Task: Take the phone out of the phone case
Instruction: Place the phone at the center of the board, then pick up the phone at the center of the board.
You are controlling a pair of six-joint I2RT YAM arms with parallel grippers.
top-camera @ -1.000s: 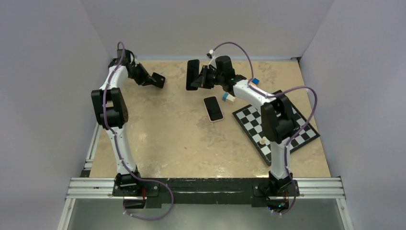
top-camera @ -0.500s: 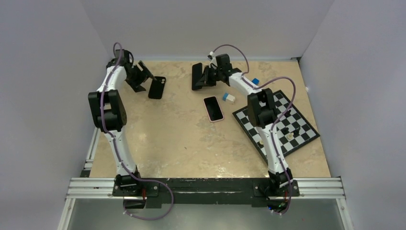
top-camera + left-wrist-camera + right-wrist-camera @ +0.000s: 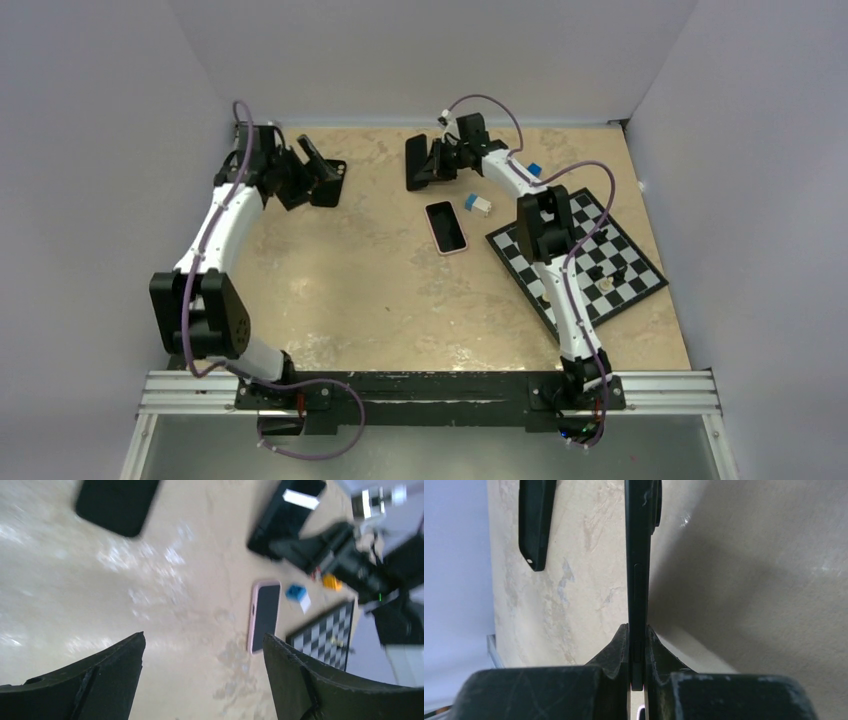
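Two fingers [image 3: 616, 645] of the right gripper [image 3: 638, 647] are pinched tight on the edge of a thin black slab, which I take to be the phone [image 3: 639, 555]. It has a side button and a raised bump near its far end, and it is seen edge-on and upright over the table [image 3: 380, 290]. Whether its far end touches the surface I cannot tell.

The black phone case [image 3: 536, 520] lies flat on its own, well apart to the left. Beside it the left gripper [image 3: 202, 645] hangs with its jaws spread wide and nothing between them.

The separation looks done, so what remains is a clean set-down. I would tilt the slab toward flat and lower it slowly. The pinch should loosen only once a long face bears on the table, since a phone released on edge is likely to topple.

The bare patch in front looks best, short of the pink-cased phone [image 3: 447, 227] and the small blue-and-white block [image 3: 478, 204].
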